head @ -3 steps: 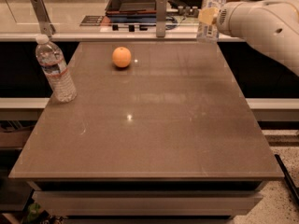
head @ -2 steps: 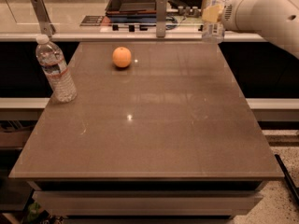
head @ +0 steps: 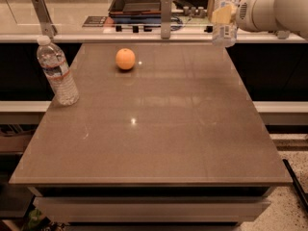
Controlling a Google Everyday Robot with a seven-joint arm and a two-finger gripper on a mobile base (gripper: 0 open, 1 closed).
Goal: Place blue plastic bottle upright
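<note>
The blue plastic bottle point(head: 224, 20), clear with a pale label, is upright at the table's far right corner. My gripper point(head: 223, 14), with yellowish fingers, is shut around the bottle's middle. It comes in from the right on the white arm point(head: 274, 6). The bottle's base is level with the table's back edge, and it does not touch the table point(head: 159, 129).
A taller clear bottle with a reddish label band point(head: 57, 72) stands at the table's left edge. An orange point(head: 125, 58) lies at the far middle. Behind the table is a counter with metal posts point(head: 165, 16) and a dark tray point(head: 139, 1).
The arm has moved slightly to the right with the bottle still in the gripper. The other bottle and the orange have not moved.
</note>
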